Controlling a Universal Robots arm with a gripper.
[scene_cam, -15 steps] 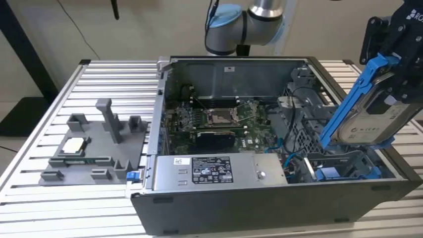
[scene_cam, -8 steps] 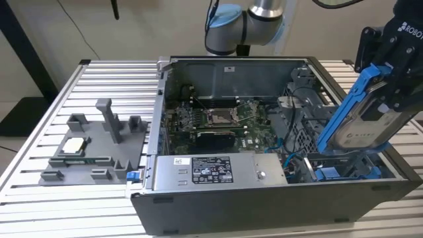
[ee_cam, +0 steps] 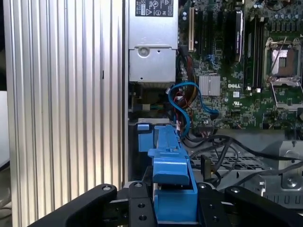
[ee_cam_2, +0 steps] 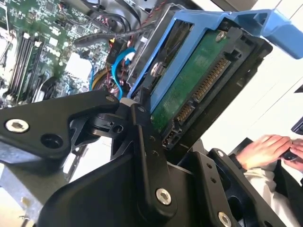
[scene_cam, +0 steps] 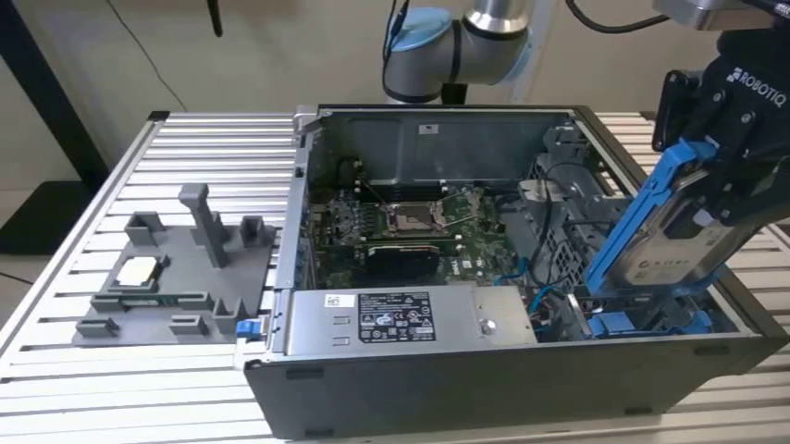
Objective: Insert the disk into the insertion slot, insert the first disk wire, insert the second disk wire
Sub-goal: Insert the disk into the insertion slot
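My gripper (scene_cam: 706, 205) is shut on the disk (scene_cam: 676, 242), a silver-grey drive with a white label in a bright blue carrier frame (scene_cam: 642, 217). The disk hangs tilted above the front right corner of the open computer case, its lower end just over the insertion slot (scene_cam: 613, 298) of the dark drive cage. In the second wrist view the disk's green board and connector (ee_cam_2: 199, 87) face the camera between my black fingers (ee_cam_2: 147, 142). The first wrist view looks along the blue frame (ee_cam: 170, 163) into the case. Black cables (ee_cam: 227, 144) lie beside the cage; their plugs are hidden.
Another blue-framed unit (scene_cam: 652, 324) sits low in the cage. Thin blue cables (ee_cam: 185, 100), the motherboard (scene_cam: 408, 222) and the power supply (scene_cam: 408, 319) fill the case. A grey fixture plate (scene_cam: 166, 277) lies on the slatted table. A person's hand (ee_cam_2: 265, 149) is nearby.
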